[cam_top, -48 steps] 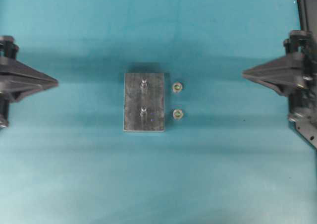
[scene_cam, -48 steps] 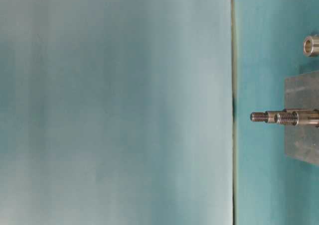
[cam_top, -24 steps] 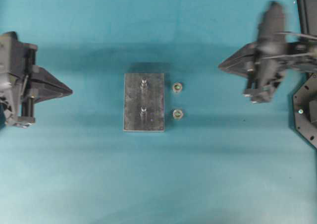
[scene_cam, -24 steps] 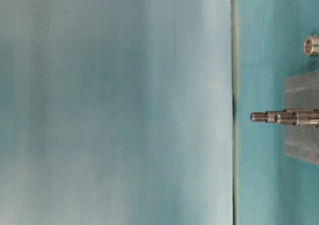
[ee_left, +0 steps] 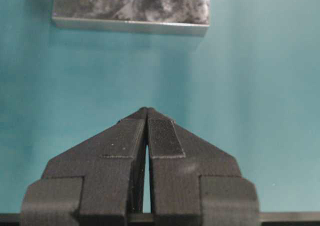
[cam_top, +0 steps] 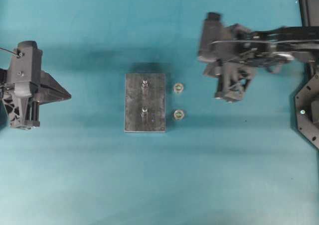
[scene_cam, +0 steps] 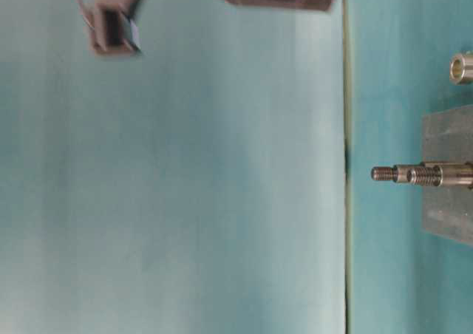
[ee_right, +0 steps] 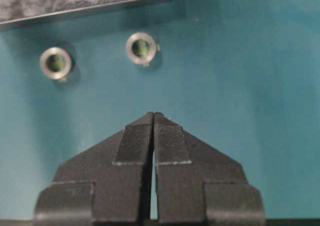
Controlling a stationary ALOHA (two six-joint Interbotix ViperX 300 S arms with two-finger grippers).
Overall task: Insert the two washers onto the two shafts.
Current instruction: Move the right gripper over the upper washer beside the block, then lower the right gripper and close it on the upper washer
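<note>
Teal table (cam_top: 159, 185), mottled grey metal block (cam_top: 144, 109), silvery washers (ee_right: 141, 48) showing green centres, black grippers (ee_right: 153, 117).

A teal worktop (cam_top: 159, 185) carries a grey metal base plate (cam_top: 144, 102) near its middle — two threaded shafts stand upright from it. Just beside the plate's right edge lie two metal washers, one (cam_top: 178, 88) and another (cam_top: 179, 115), flat and apart.

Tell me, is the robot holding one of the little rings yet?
No, nothing is held. The right gripper and left gripper are shut and empty; both washers lie on the table beside the metal block.
</note>
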